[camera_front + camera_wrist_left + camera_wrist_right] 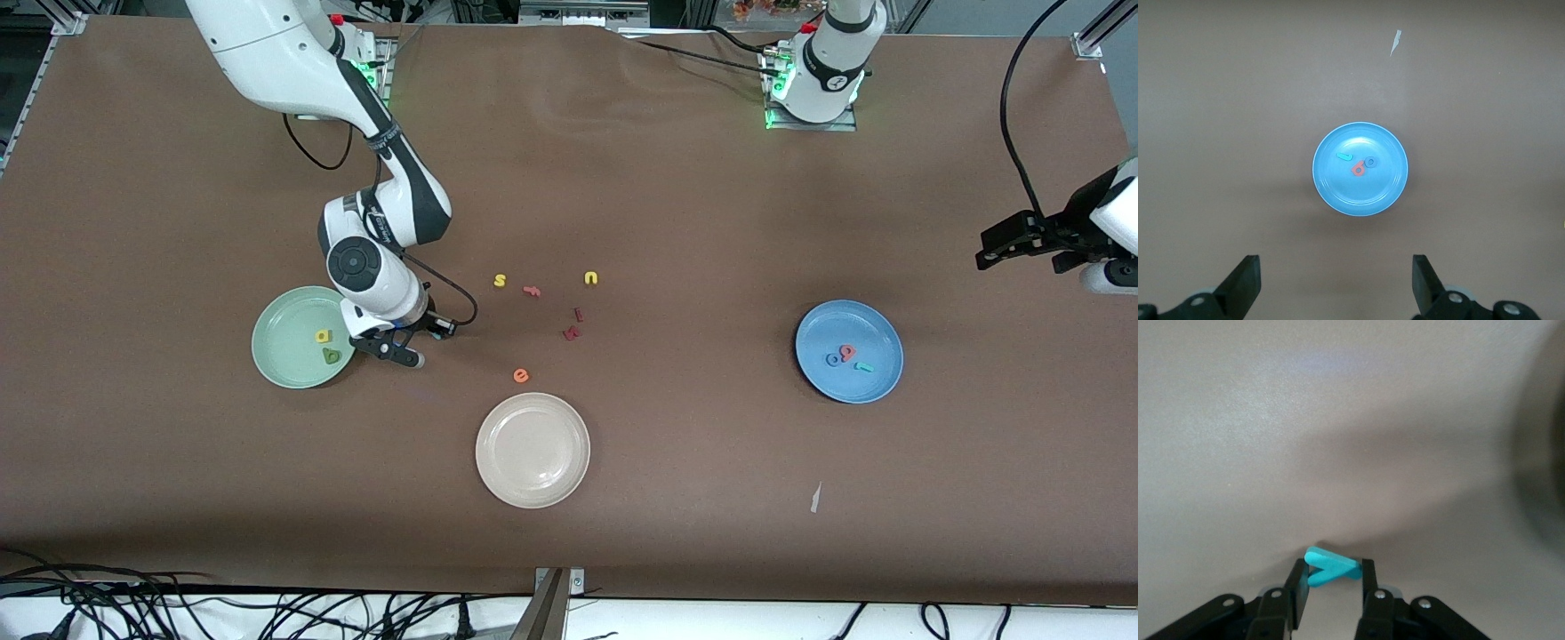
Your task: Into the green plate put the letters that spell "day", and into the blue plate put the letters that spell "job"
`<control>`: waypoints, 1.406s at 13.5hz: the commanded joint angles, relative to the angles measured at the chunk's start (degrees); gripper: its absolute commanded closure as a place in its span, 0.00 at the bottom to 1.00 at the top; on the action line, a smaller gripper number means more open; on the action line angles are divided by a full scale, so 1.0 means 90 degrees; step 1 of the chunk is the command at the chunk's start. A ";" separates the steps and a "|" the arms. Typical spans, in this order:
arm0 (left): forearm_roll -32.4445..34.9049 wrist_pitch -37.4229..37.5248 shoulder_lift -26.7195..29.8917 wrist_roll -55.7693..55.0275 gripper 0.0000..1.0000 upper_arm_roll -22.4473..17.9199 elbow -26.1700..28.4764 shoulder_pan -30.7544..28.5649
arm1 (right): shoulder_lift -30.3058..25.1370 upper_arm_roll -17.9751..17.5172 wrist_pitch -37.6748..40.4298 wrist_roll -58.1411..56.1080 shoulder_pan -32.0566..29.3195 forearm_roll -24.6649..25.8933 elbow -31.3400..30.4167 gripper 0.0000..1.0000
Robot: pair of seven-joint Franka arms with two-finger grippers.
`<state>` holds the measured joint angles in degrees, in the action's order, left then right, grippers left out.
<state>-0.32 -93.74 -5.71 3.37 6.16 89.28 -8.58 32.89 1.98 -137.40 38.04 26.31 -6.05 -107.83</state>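
Note:
The green plate [280, 342] lies toward the right arm's end and holds a yellow letter [323, 336] and a dark green letter [332, 356]. Right beside it, low over the table, my right gripper [402, 354] [1333, 570] is shut on the teal "y" [1328, 565], which is hidden in the front view. The blue plate [845, 324] [1358, 197] holds the blue "o" [833, 360] [1371, 162], the salmon letter [847, 353] [1357, 170] and the teal "j" [863, 366] [1344, 157]. My left gripper [1005, 249] [1336, 283] waits open, high at the left arm's end.
A cream plate [532, 480] lies nearer the front camera, mid-table. Loose letters lie between the plates: yellow "s" [500, 280], salmon "f" [532, 290], yellow "u" [591, 278], two dark red ones [572, 333], orange "e" [521, 375]. A white scrap [815, 498] lies near the front edge.

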 commanded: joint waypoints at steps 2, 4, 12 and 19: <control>-0.0102 -0.0005 0.0049 0.0065 0.00 0.0018 -0.0048 -0.0072 | -0.0401 0.0530 0.1260 -0.0991 0.0007 0.0038 0.0369 0.81; -0.0102 0.0005 0.0049 0.0065 0.00 0.0018 -0.0028 -0.0072 | -0.0558 0.0998 0.1758 -0.1868 -0.0003 0.0028 0.0419 0.81; -0.0111 -0.0005 0.0039 0.0065 0.00 0.0018 -0.0028 -0.0072 | -0.1339 0.2299 0.2307 -0.4470 -0.0013 -0.0001 -0.0255 0.59; -0.0111 -0.0005 0.0039 0.0065 0.00 0.0018 -0.0018 -0.0072 | -0.1242 0.2436 0.3427 -0.4588 -0.0129 -0.0050 0.0962 0.00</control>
<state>-0.31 -93.80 -5.71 3.37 6.16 89.28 -8.84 22.01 23.59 -112.40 -2.32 25.62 -6.07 -104.64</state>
